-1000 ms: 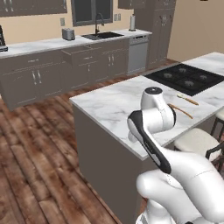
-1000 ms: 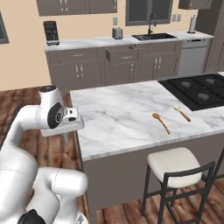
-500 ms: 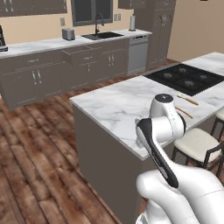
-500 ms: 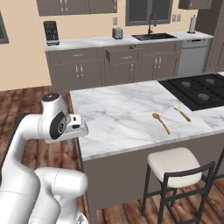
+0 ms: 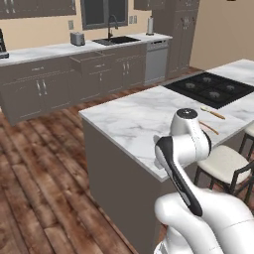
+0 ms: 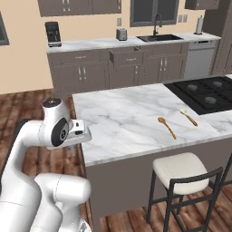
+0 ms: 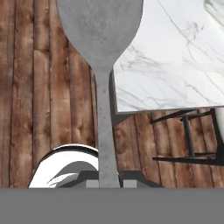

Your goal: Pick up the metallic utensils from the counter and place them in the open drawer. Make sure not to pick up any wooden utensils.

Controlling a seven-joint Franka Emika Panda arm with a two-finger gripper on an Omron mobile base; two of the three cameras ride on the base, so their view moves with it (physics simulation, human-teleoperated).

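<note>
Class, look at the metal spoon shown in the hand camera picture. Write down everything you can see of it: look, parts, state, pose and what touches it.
The metal spoon is silver-grey with a dull, speckled surface. It has a broad rounded bowl, cut off by the top edge of the hand view, and a slim straight handle running down the middle to the bottom, where it meets the tool. It hangs in the air, touching neither surface behind it: the wooden floor and a corner of the marble counter, with a dark stool frame below.
</note>
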